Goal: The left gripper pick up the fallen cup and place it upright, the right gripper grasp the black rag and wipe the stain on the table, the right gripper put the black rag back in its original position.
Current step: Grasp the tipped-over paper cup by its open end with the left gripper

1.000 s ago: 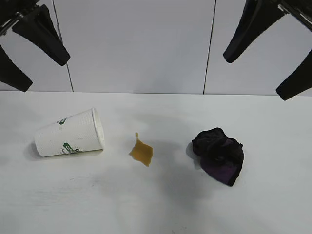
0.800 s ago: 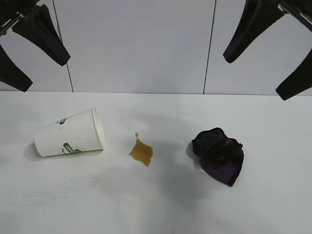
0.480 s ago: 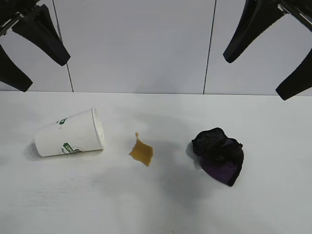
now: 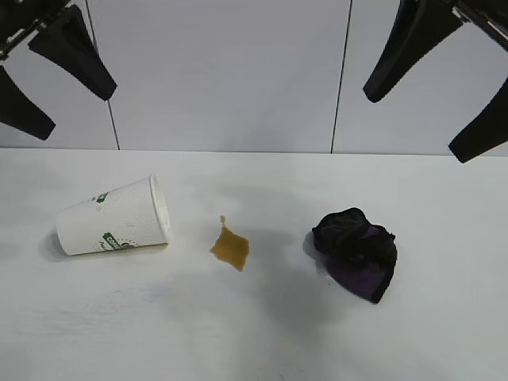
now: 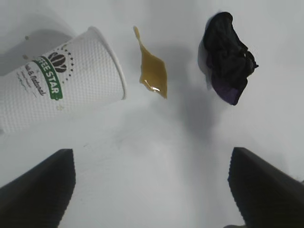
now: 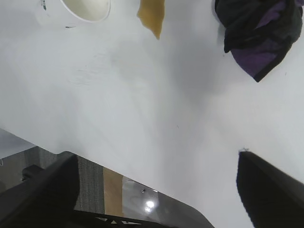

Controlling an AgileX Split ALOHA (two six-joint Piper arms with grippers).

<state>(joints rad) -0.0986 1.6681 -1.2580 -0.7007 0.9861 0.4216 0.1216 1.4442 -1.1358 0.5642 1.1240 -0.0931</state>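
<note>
The white cup (image 4: 115, 218) with green lettering lies on its side at the left of the table (image 4: 238, 333), its mouth facing the amber stain (image 4: 230, 248) at the middle. To the right of the stain sits the black rag (image 4: 355, 252), bunched, with purple showing underneath. My left gripper (image 4: 75, 113) hangs open, high above and in front of the cup. My right gripper (image 4: 417, 125) hangs open, high above and in front of the rag. The left wrist view shows the cup (image 5: 57, 85), stain (image 5: 153, 71) and rag (image 5: 229, 57) beyond its open gripper (image 5: 151, 161), which holds nothing.
A white panelled wall (image 4: 222, 71) stands behind the table. The right wrist view shows the table's edge (image 6: 156, 185) with floor beyond it, between the open fingers (image 6: 47, 190), and the rag (image 6: 259, 33) farther off.
The left gripper has shifted slightly. The cup, the stain, the rag and the right gripper have not moved.
</note>
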